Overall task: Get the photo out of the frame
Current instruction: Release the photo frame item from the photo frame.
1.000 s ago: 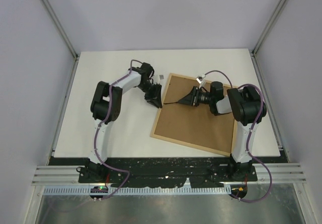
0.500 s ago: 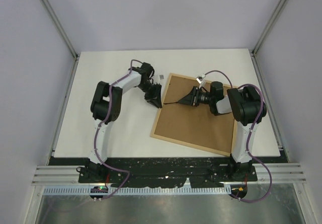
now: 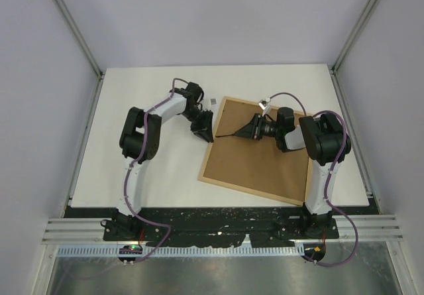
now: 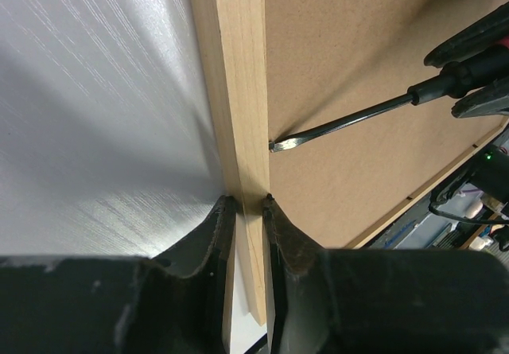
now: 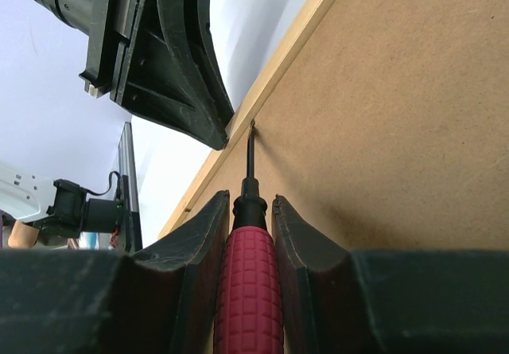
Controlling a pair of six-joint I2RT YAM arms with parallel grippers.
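Note:
The frame (image 3: 258,157) lies face down on the table, its brown fibreboard back (image 5: 398,115) up inside a light-wood rail (image 4: 238,91). My left gripper (image 3: 204,130) is shut on the frame's left rail, one finger on each side in the left wrist view (image 4: 247,201). My right gripper (image 3: 255,128) is shut on a red-handled screwdriver (image 5: 249,282). The screwdriver shaft (image 4: 350,119) reaches left across the back, and its flat tip touches the seam between back and rail, just beside the left fingers (image 5: 171,60). The photo is hidden under the back.
A small pale piece (image 3: 213,101) of my left wrist camera and its mount shows over the white table (image 3: 152,176) just beyond the frame's far left corner. Grey enclosure walls stand on three sides. The frame's right corner sits near the right arm's base.

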